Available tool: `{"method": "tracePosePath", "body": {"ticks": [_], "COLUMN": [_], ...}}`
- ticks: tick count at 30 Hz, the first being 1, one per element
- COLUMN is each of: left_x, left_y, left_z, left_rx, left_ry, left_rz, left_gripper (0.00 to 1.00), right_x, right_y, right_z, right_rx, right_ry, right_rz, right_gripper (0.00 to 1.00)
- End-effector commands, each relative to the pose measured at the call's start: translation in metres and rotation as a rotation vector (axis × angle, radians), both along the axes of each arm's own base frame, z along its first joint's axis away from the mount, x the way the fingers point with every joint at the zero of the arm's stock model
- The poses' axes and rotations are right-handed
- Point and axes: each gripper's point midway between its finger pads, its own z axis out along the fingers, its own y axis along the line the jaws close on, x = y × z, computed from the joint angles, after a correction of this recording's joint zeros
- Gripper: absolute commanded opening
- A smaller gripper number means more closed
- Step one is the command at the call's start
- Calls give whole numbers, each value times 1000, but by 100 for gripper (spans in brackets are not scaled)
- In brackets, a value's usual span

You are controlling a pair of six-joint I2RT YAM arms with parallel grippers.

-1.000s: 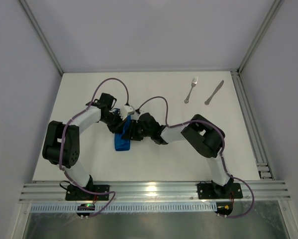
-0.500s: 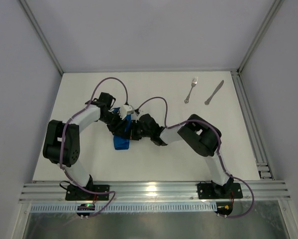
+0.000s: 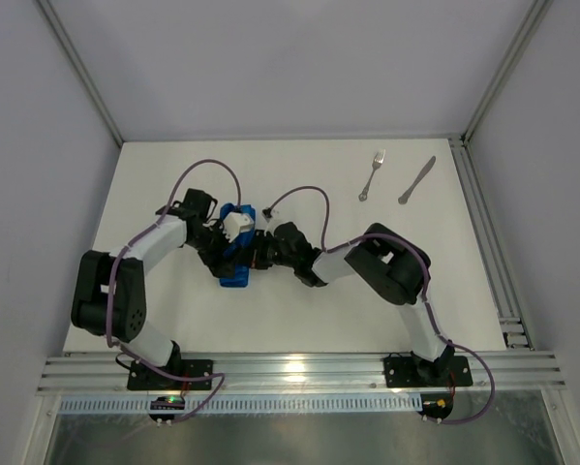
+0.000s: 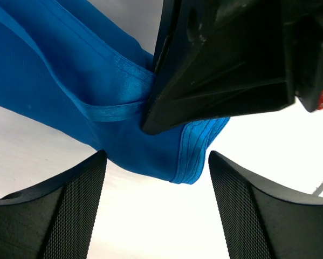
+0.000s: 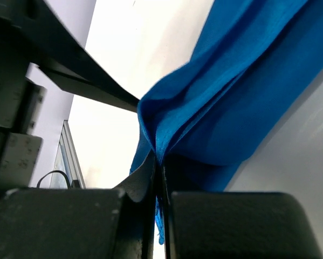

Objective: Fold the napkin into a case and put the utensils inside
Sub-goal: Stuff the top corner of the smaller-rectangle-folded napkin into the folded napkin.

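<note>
The napkin (image 3: 236,277) is a bright blue cloth folded into a narrow strip, left of the table's middle. My right gripper (image 3: 257,254) reaches in from the right and is shut on a fold of the napkin (image 5: 231,97), which is pinched between its fingers (image 5: 145,178). My left gripper (image 3: 228,235) stands open over the strip's near part. In the left wrist view its two pads (image 4: 75,205) stand wide apart, the napkin's hemmed corner (image 4: 196,156) hangs free between them, and the right gripper's black body presses into the cloth. The fork (image 3: 372,174) and knife (image 3: 416,180) lie far right.
The two arms' purple cables (image 3: 299,199) loop above the grippers. An aluminium rail (image 3: 483,242) runs along the table's right edge, and grey walls close in the left, back and right.
My left gripper has opened and let go of the napkin. My right gripper has shut on the cloth. More of the blue strip now shows.
</note>
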Motion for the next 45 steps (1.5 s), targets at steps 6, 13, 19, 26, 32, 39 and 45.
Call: {"method": "tracePosePath", "body": {"ticks": [6,13,19,26,32,39,45], "left_x": [21,24,30,36,43,43,30], "left_y": [-7,-9,-8,-3,5,5,-3], "left_z": [-9,-23,-20,-10,-7,-8,-6], "left_rx": [-29,-30,-20,-8,32,33,-5], "left_ry": [-94,-49,-79,-159,-222,-234,-228], "left_rz": [26,31,44,57,61,40,-93], "left_gripper": [79,53,21,6,3,7,15], "right_x": [15,18,18,18,14,-2,11], "right_y": [11,15,9,-8,-42,-23,-56], "right_z": [34,37,34,37,43,60,111], "right_rx": [105,135,102,26,-53,-64,-203], "right_ry": [-125,-131,-144,-136,-39,-63,-778], "right_rz": [-52,-61,-76,-101,-230,-224,-134], "right_gripper": [4,4,4,29,39,40,44]}}
